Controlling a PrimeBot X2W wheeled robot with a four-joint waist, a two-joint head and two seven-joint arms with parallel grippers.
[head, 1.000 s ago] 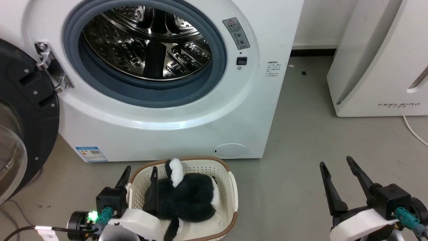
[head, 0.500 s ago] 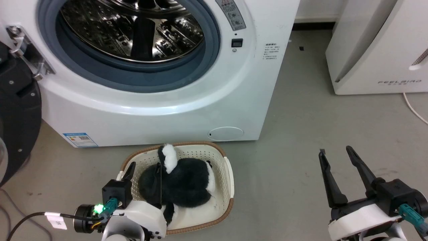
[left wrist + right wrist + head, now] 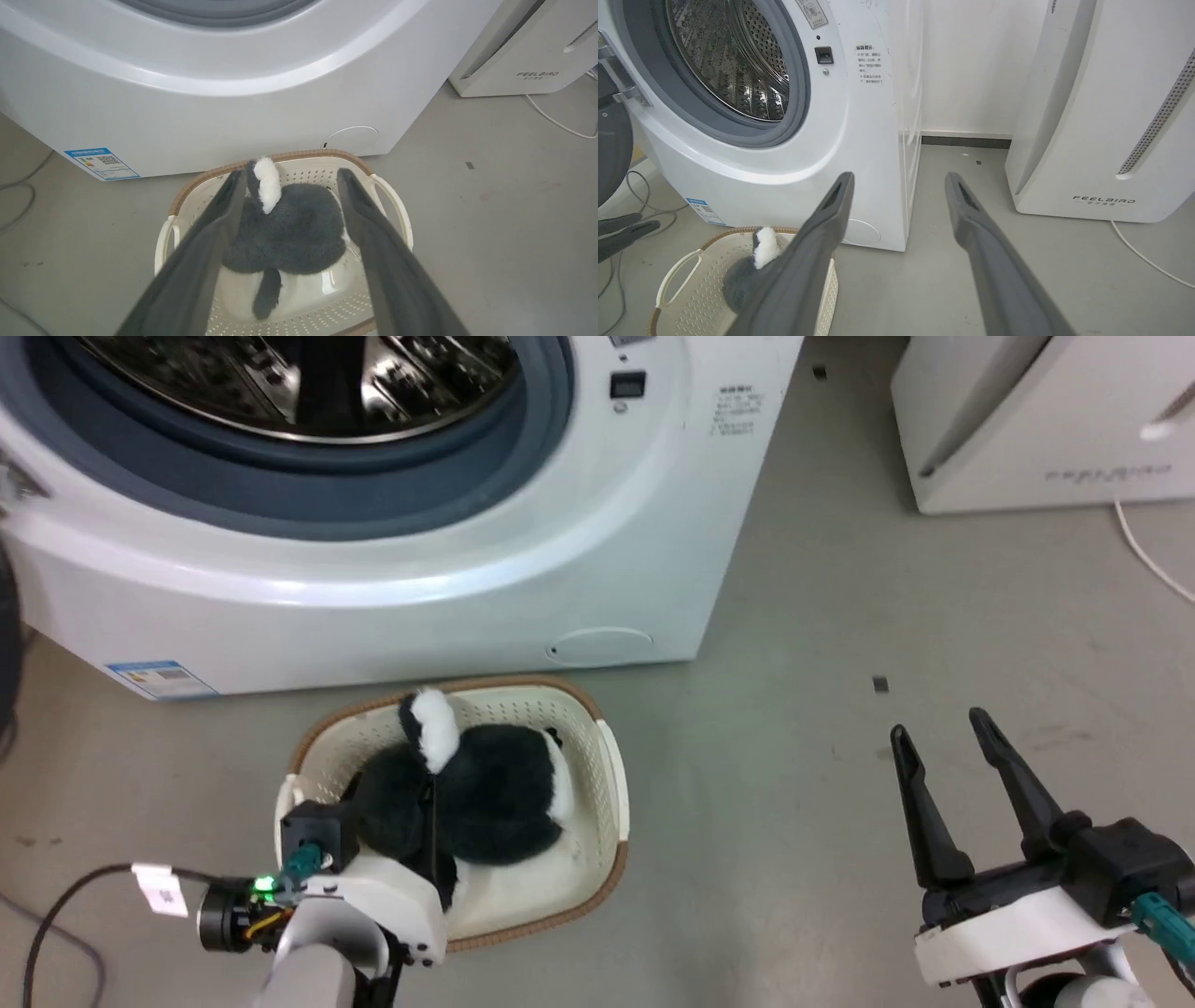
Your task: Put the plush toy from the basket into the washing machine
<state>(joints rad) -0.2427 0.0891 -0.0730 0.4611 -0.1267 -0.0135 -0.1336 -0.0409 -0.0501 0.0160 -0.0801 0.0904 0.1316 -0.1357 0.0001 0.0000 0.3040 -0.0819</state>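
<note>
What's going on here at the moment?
The left gripper is down over the basket, its fingers open on either side of the plush toy, which lies in the basket and is not yet gripped. The right gripper is open and empty above the floor to the right. The washing machine stands just behind the basket, its drum open to view.

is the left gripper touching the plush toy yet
Cannot tell. In the left wrist view the open left gripper straddles the plush toy in the basket, its fingers at the fur's edges, but neither contact nor a gap is plain.
</note>
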